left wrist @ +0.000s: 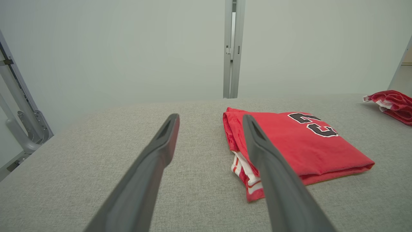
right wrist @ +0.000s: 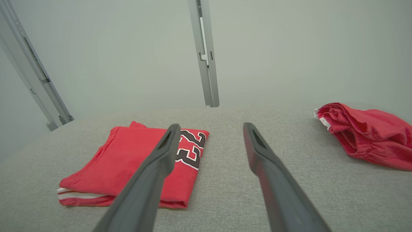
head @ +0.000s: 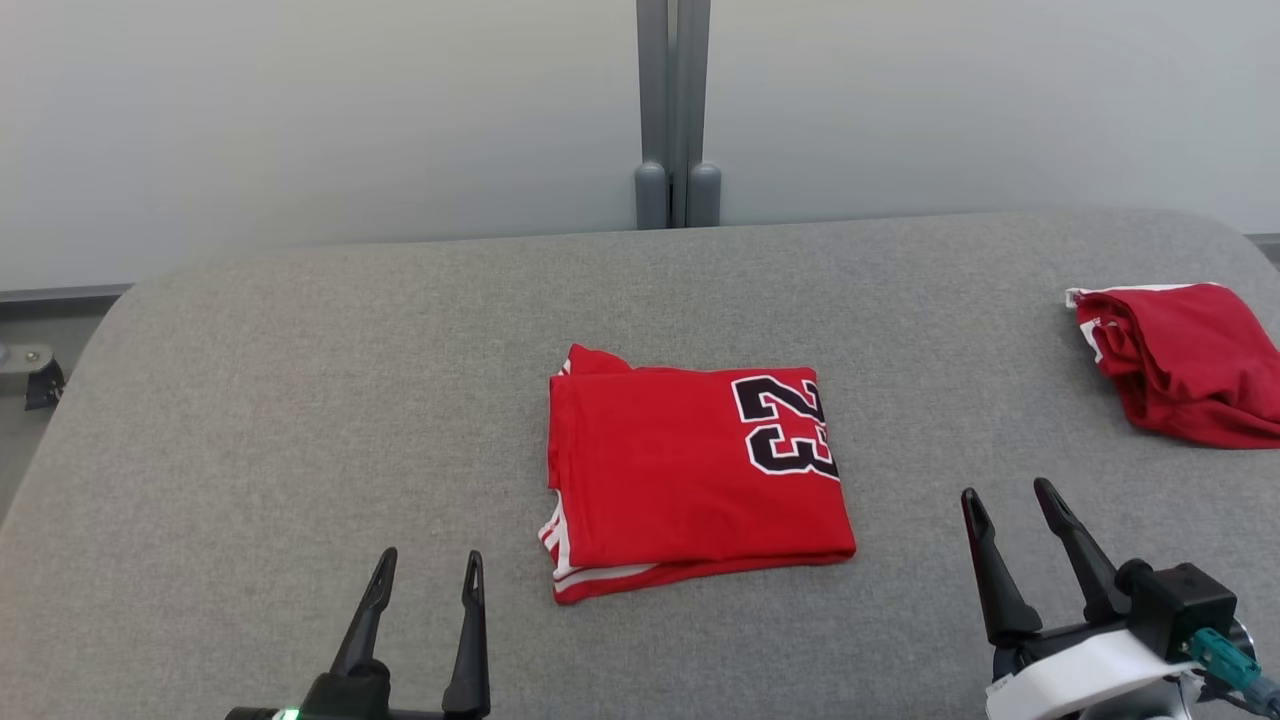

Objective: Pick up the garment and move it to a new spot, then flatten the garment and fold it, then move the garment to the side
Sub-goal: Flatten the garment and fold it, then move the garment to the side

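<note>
The garment [head: 680, 475] is a red jersey with a black "23", folded into a neat rectangle at the middle of the grey padded table [head: 300, 400]. It also lies right of centre in the left wrist view [left wrist: 289, 141] and at the left in the right wrist view [right wrist: 128, 161]. My left gripper [head: 428, 572] hovers open near the front edge, left of the garment and apart from it. My right gripper [head: 1008, 497] stands open to the garment's right, nothing between its fingers. Their own open fingers frame the table in the wrist views: the left gripper [left wrist: 210, 120] and the right gripper [right wrist: 210, 129].
A second red garment [head: 1180, 360] lies crumpled at the table's far right edge, also seen as a red heap [right wrist: 363, 135] in the right wrist view. A grey post [head: 675, 110] stands behind the table against a pale wall. A metal frame [left wrist: 19, 106] rises at the left.
</note>
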Robot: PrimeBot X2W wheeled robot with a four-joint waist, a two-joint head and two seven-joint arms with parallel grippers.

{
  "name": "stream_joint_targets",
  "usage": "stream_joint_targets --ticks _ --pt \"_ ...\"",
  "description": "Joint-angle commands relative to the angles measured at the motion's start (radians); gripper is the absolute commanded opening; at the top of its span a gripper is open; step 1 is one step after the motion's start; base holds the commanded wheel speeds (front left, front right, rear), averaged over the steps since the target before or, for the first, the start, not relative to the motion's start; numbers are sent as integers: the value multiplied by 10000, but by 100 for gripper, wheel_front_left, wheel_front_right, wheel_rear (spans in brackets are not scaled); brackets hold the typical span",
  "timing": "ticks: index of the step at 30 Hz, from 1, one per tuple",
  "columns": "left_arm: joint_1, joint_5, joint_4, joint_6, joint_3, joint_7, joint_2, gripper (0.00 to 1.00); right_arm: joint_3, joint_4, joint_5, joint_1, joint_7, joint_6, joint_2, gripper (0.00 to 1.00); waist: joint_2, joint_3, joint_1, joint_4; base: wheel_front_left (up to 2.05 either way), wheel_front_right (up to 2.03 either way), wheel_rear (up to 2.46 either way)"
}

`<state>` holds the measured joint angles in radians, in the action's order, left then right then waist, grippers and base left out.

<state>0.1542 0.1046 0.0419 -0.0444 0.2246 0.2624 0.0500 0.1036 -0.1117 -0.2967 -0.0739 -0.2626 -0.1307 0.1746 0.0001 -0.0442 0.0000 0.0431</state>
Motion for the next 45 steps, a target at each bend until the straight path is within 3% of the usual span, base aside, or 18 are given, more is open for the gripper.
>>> stream_joint_targets --ticks 1,12,45 --pt "219 3 -59 -52 -64 27 18 100 -70 135 121 -253 -22 1 -46 100 -1 -203 0 -48 0 0 0" --pt "646 -88 -260 -119 -211 27 16 100 -56 383 366 -1098 -23 1 -234 100 -1 -454 0 100 0 0 0" --pt "478 -91 -221 -195 100 27 17 100 -29 257 396 -1011 -24 1 -368 100 -1 -476 0 296 0 0 0"
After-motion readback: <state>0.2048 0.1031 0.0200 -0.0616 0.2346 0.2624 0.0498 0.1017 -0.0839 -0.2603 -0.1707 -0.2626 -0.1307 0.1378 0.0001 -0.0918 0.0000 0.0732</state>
